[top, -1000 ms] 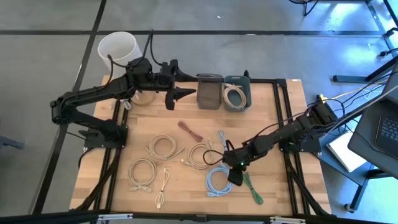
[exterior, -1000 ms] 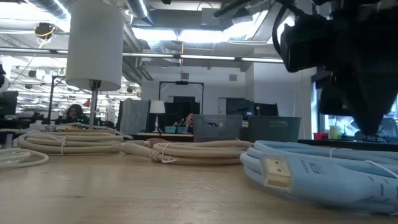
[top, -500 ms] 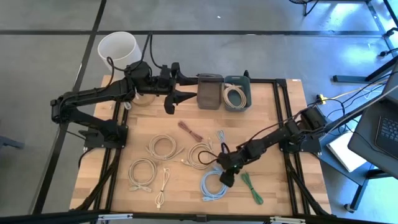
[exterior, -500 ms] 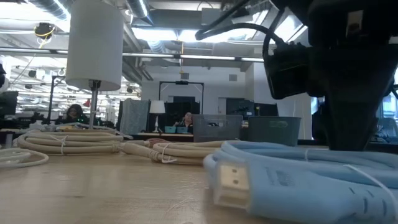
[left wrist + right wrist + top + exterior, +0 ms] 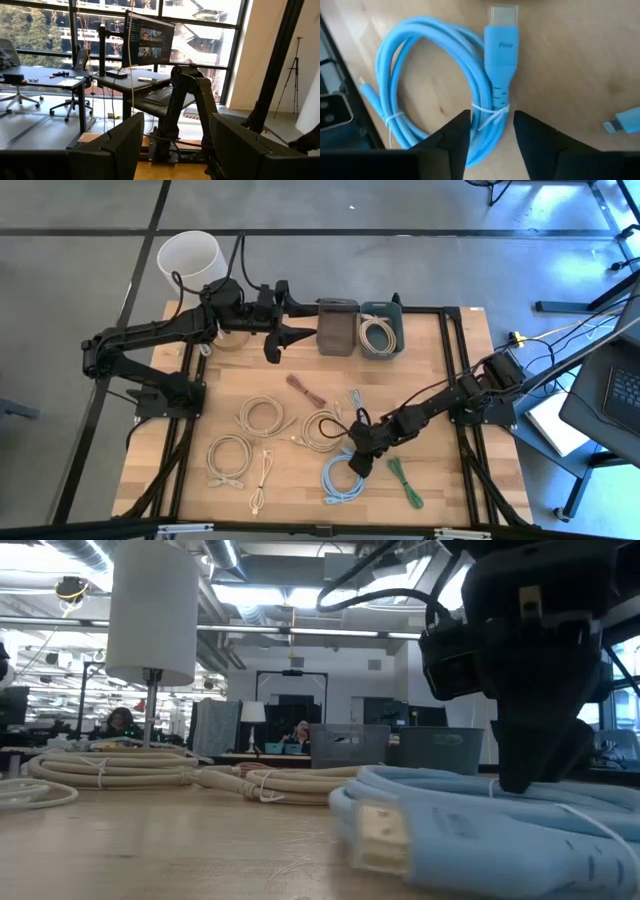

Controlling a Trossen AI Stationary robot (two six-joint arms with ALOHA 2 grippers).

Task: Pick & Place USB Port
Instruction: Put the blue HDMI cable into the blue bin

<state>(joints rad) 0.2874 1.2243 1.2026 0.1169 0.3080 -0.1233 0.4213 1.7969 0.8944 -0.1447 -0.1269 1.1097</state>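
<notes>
A light-blue cable, coiled and tied with white ties, lies flat on the wooden table right of centre; its flat plug points away from the coil. My right gripper slants down onto the coil's far-right part, and in the low view its dark fingers stand on the blue strands. My left gripper hangs open, high over the table's far side, empty. My right gripper has the coil's bundled strands between its two fingers, just behind the plug's strain relief at a white tie. The fingers come slanting down from the table's right and lie across the strands. The coil rests flat on the table.
Several beige cable coils lie left of the blue one, with a reddish cable and a green one nearby. Two bins stand at the far edge, the right one holding a beige coil. A white bucket stands beyond the far-left corner.
My right gripper has come down and a little toward the table's left, onto the blue coil, rolling its wrist as it went. The coil has slid a short way toward the left and near edges, and its plug has swung nearer the low camera.
</notes>
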